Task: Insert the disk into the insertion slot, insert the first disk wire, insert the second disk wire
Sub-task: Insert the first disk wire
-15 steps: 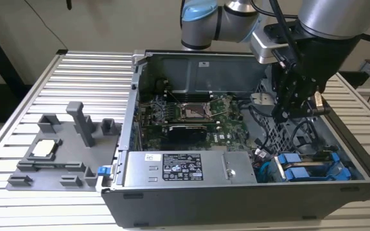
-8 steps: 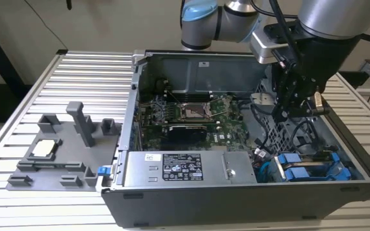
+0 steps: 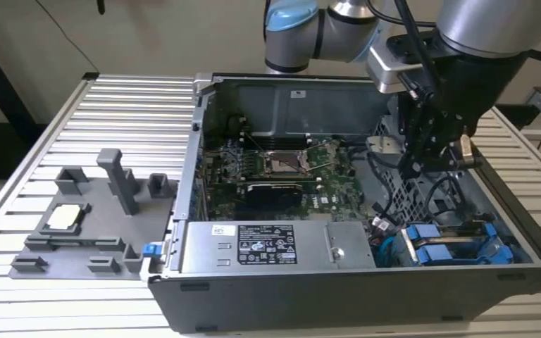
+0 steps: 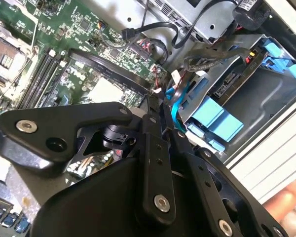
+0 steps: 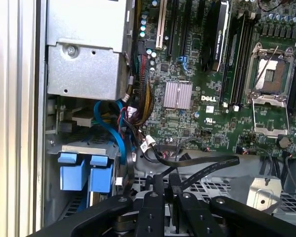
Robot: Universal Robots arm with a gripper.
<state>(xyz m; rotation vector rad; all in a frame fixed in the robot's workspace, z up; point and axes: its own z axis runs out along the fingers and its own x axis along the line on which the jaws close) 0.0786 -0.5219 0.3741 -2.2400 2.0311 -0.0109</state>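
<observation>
The open PC case (image 3: 181, 211) lies on its side. In its corner at the exterior view's right is the insertion slot (image 3: 496, 248), a grey metal bay (image 5: 81, 144) (image 4: 259, 94). Two blue carrier fronts (image 3: 435, 243) (image 5: 84, 175) (image 4: 214, 116) sit side by side in it. I cannot tell which one holds the disk. A blue wire (image 5: 111, 131) curves from the bay toward the board. My gripper (image 3: 419, 169) hangs inside the case above loose black wires. Its fingers (image 5: 158, 190) are nearly together, with a flat black wire (image 5: 212, 168) running in at the tips (image 4: 150, 118).
The green motherboard (image 3: 270, 165) covers part of the case floor. The silver power supply (image 3: 251, 246) stands beside the bay. A grey fixture (image 3: 92, 218) with posts and a small square part sits on the slatted table at the exterior view's left. The case walls stand clear of my gripper.
</observation>
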